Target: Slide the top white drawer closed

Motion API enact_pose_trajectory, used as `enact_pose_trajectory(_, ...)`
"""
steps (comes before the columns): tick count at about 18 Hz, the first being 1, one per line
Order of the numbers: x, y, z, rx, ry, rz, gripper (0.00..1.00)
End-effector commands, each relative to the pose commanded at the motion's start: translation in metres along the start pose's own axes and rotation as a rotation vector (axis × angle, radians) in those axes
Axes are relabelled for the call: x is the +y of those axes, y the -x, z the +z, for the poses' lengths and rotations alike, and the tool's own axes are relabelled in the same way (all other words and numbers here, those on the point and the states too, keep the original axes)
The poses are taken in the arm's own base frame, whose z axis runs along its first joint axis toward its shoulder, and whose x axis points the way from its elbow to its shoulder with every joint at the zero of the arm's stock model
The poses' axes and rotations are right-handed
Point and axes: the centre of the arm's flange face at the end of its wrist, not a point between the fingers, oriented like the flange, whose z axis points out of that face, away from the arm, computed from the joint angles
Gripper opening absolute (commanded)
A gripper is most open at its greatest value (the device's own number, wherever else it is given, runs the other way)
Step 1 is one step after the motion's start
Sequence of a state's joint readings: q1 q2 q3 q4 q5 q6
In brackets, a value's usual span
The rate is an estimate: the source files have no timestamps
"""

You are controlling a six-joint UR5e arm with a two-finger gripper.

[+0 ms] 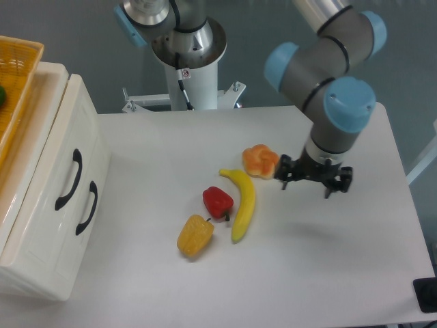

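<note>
White top drawer (pixel 51 147) with black handle, yellow banana (pixel 243 202), red pepper (pixel 218 201), yellow pepper (pixel 194 235), black tool (pixel 315 182)

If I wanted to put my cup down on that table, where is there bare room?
Bare table lies between the white cabinet and the fruit, and along the near edge. It is crowded mid-table: banana, red pepper, yellow pepper, the orange pastry and the gripper.
</note>
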State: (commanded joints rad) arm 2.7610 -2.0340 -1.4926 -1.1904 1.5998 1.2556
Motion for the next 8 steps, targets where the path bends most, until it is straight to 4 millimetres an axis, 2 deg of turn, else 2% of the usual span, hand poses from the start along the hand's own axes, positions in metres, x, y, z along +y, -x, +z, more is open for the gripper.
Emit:
enact_pose_trajectory(2, 0.015, 0.012, 0.010, 0.012, 0.005, 0.074, 1.00)
enact_pose_trajectory(8, 0.018, 0.026, 0.035, 0.006, 0.007, 0.180, 1.00)
